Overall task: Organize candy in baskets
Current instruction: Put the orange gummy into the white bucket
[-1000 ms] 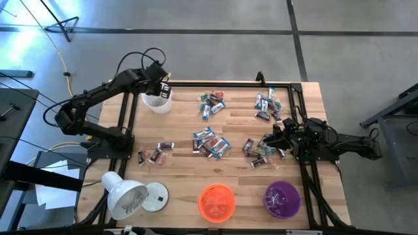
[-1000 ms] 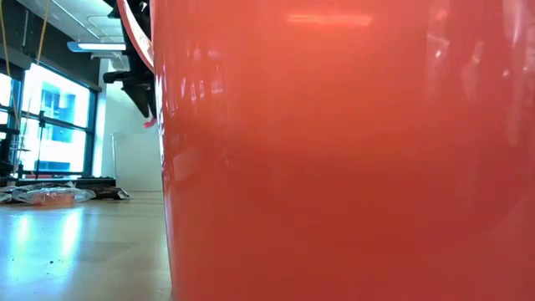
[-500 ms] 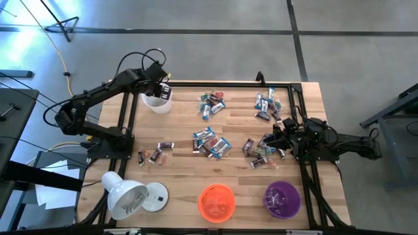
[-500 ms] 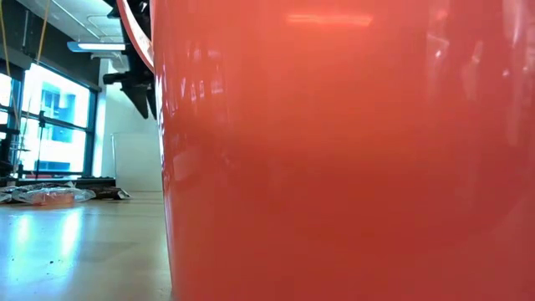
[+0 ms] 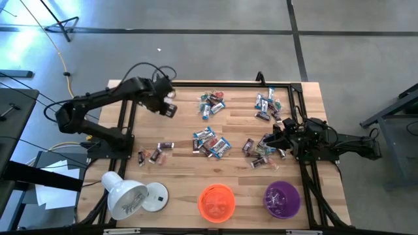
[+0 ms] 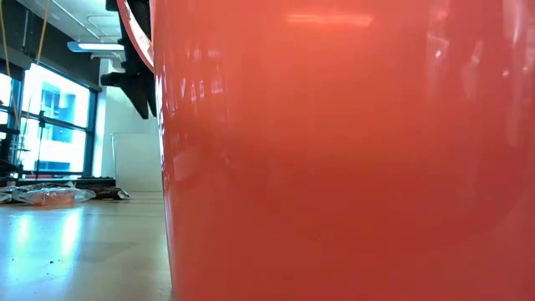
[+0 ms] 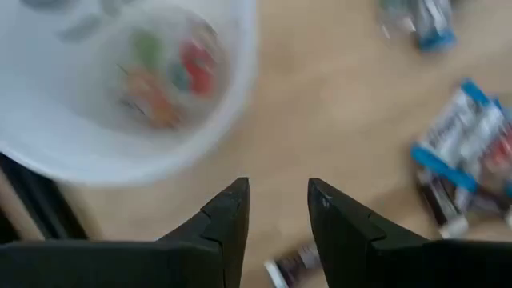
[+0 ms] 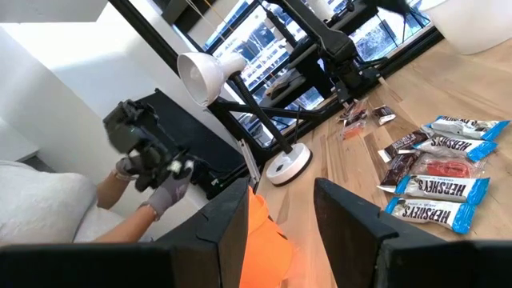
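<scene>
Candy (image 5: 211, 141) lies scattered mid-bench, more upper right. Left fingers (image 7: 278, 210) apart, empty, beside white basket (image 7: 120, 88). Right fingers (image 8: 280, 210) apart, empty, over right pile. Risk: fingers nudge bars away.

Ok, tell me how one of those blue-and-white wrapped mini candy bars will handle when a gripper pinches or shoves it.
The blue-and-white wrapped mini candy bar lies flat on the wooden table, so it will likely slide rather than roll. Its glossy wrapper looks slippery, and the crimped ends may crumple. It sits packed against other bars, so a shove probably drags those too.
</scene>
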{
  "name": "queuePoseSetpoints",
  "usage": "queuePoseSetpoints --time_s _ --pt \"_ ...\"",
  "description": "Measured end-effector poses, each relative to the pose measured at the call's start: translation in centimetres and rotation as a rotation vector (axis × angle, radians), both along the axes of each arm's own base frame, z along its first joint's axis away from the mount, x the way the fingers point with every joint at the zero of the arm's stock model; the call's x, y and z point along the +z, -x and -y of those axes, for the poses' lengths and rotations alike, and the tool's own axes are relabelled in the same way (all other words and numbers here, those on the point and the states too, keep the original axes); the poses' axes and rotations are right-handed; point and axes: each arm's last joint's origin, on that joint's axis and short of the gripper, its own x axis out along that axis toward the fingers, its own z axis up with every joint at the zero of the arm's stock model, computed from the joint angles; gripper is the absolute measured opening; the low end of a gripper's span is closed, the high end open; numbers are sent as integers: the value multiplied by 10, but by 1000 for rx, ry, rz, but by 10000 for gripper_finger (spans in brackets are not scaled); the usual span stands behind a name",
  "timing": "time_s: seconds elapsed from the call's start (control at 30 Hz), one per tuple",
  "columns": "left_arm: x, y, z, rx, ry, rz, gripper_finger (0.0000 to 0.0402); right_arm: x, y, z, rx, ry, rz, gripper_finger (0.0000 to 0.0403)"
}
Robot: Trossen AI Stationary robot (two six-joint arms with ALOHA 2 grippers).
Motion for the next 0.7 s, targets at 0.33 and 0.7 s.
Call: queuePoseSetpoints --time_s 0.33,0.7 --pt "-1 -23 69 84 59 22 117 0 0 0 0 0 0 138" --pt "-13 -25 130 390 90 -65 117 0 0 0 0 0 -1 138"
